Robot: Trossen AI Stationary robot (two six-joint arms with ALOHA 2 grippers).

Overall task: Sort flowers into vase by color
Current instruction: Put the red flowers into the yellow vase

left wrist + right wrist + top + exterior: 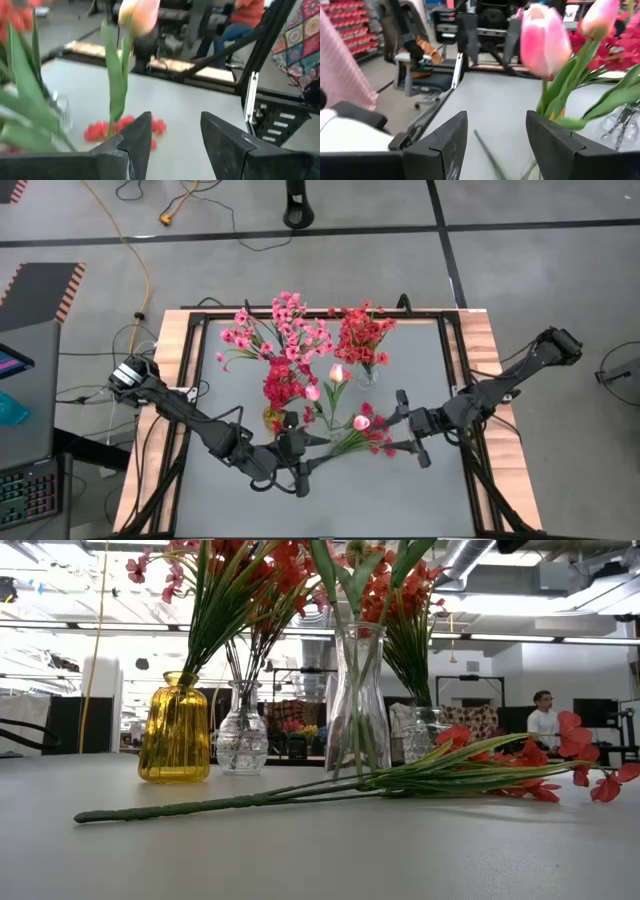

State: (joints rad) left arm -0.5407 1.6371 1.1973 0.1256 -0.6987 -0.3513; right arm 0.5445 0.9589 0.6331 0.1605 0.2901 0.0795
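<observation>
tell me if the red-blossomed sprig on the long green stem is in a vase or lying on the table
Lying flat on the grey table: the red-blossomed sprig stretches in front of the yellow ribbed glass vase, outside every vase.

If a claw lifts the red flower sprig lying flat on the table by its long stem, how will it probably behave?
The lying sprig looks light: a thin green stem with small red blossoms. Lifted at the bare stem tip, it would likely droop, since leaves and blossoms crowd the far end. The round stem may also roll or slip if pushed. The nearby clear vase, tall and narrow, seems apt to tip if bumped.

You see a glossy ribbed amber glass vase [176,730] beside clear glass vases [357,700]. The grey table [320,850] looks smooth and matt, edged in wood.
</observation>
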